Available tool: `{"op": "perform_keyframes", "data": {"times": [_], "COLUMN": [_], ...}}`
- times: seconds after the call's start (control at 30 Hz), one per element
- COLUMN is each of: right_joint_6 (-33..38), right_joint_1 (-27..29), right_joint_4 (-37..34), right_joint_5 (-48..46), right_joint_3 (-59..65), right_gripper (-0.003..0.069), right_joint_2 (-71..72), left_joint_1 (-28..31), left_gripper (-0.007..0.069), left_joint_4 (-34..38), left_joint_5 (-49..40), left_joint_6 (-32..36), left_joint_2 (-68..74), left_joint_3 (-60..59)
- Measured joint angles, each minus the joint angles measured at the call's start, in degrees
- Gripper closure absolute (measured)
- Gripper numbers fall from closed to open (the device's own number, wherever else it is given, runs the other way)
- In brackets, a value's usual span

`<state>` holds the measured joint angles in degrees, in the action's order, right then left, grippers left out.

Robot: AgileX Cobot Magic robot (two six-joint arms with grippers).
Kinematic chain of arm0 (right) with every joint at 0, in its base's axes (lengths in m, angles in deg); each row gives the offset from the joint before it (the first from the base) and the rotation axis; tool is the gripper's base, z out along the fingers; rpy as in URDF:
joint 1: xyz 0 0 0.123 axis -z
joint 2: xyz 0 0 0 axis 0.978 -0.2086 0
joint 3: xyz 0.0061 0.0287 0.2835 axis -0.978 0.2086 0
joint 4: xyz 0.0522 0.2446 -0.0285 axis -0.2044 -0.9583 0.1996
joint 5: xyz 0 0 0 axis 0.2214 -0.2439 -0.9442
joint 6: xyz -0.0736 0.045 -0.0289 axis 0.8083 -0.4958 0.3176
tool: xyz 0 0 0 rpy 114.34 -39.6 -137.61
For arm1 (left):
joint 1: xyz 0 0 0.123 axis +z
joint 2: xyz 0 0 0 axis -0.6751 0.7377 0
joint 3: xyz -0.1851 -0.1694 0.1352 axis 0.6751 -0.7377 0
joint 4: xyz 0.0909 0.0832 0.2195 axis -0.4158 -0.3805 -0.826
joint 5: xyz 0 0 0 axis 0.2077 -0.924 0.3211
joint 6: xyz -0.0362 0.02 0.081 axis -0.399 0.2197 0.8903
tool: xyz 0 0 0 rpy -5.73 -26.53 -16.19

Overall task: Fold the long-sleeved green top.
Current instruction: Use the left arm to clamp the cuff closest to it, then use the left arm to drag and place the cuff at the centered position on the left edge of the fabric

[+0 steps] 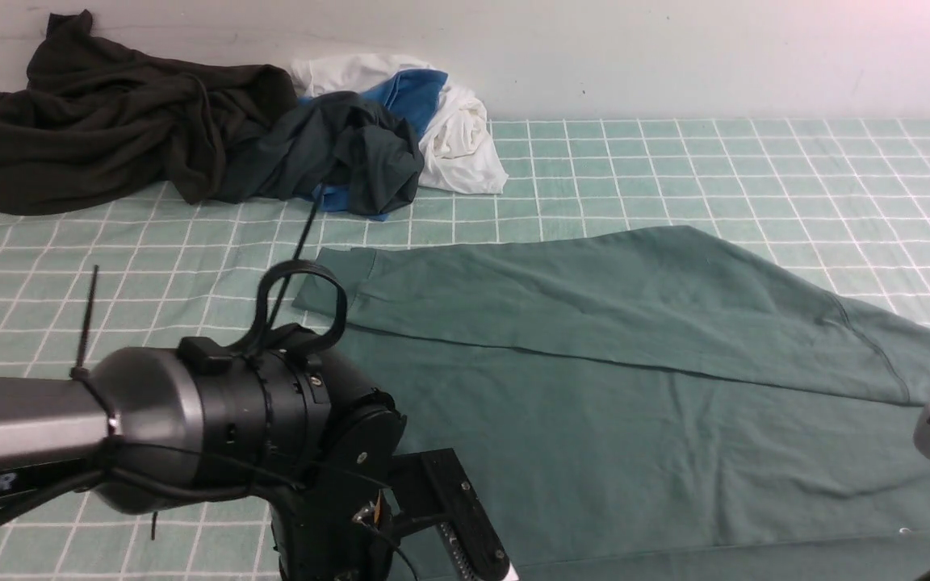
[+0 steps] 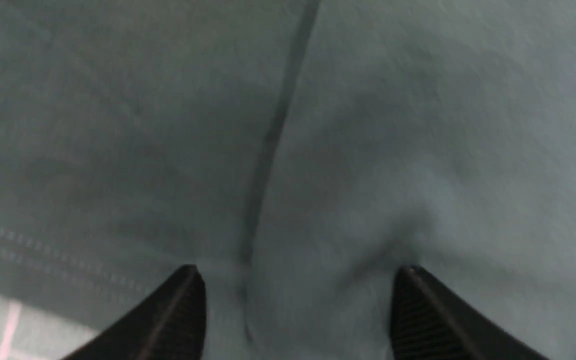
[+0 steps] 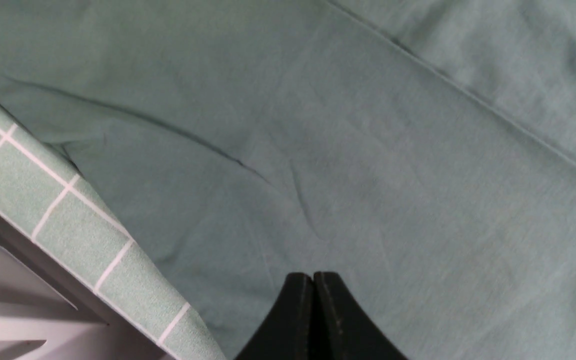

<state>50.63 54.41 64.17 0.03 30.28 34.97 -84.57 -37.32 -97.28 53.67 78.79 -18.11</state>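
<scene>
Top (image 1: 634,387): sage-green, spread flat on the checked desk (image 1: 756,177). One sleeve (image 1: 594,298) is laid across its far side, cuff (image 1: 336,282) to the left.
Left fingers (image 2: 178,310): wide apart, close over the top, gripping nothing.
Right fingers (image 3: 298,315): pressed together, empty, over the top.
Olive garment (image 1: 102,129), teal garment (image 1: 344,153), blue-and-white cloth (image 1: 457,129): heaped beyond the top, far left.
</scene>
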Motion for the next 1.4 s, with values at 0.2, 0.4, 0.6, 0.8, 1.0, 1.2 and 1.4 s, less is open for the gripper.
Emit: {"op": "perform_keyframes", "data": {"times": [0.2,0.4,0.6,0.8,1.0,1.2,1.4], "right_joint_6": [0.0,0.0,-5.5,-15.97,-17.82,-18.46,-22.67], "right_joint_1": [0.0,0.0,3.13,10.11,12.88,13.38,13.38], "right_joint_4": [0.18,0.71,7.83,12.76,13.37,13.74,17.57], "right_joint_5": [0.36,0.92,9.77,13.21,13.92,14.39,15.61], "right_joint_3": [0.0,0.0,4.3,6.92,6.92,6.92,6.92], "right_gripper": [0.0673,0.0673,0.0673,0.0673,0.0673,0.0646,0.0588], "right_joint_2": [0.0,0.0,-0.4,-3.48,-3.88,-3.88,-3.88], "left_joint_1": [0.0,0.0,0.4,3.59,6.52,8.39,8.46], "left_gripper": [0.0388,0.0608,0.0625,0.0625,0.0623,0.057,0.0463], "left_joint_4": [2.98,3.92,-1.85,-4.11,-4.31,-4.31,-5.03], "left_joint_5": [-1.54,-3.32,-7.69,-9.31,-9.36,-10.19,-9.7], "left_joint_6": [-2.85,-3.26,-3.32,-2.54,-1.56,0.37,0.06], "left_joint_2": [0.8,1.4,1.86,1.98,3.32,7.45,10.98], "left_joint_3": [0.57,2.13,10.37,20.09,26.52,30.09,31.49]}}
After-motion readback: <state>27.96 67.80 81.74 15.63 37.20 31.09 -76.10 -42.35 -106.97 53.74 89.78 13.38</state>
